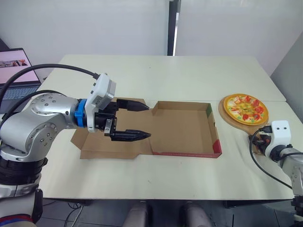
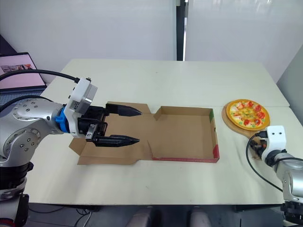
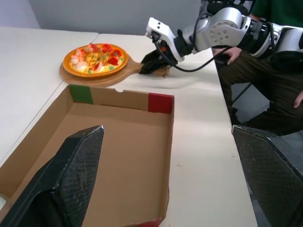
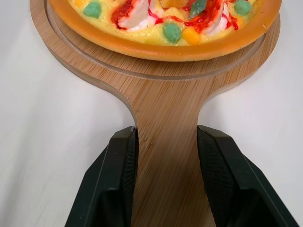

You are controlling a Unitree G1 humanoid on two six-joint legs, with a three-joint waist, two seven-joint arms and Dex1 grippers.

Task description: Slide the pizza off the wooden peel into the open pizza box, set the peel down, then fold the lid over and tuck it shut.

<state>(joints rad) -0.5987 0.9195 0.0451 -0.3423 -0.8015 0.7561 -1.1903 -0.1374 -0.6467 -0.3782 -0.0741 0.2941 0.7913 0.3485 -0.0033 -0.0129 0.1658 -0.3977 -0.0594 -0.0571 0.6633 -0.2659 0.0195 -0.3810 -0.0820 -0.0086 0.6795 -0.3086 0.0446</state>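
Pale desk [image 1: 189,75], white walls [image 1: 94,23].
Our left jaws gape over the box [image 1: 184,127]; right jaws clasp the peel [image 4: 165,142].

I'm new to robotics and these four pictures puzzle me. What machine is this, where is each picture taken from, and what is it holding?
It is a humanoid robot with two arms, each ending in a black two-fingered hand. Two pictures come from its head, looking down. The other two come from a camera on each wrist. On the table lie an open pizza box and a pizza on a wooden peel. The left hand hovers open over the box's lid, which lies flat. The right hand grips the peel by its handle.
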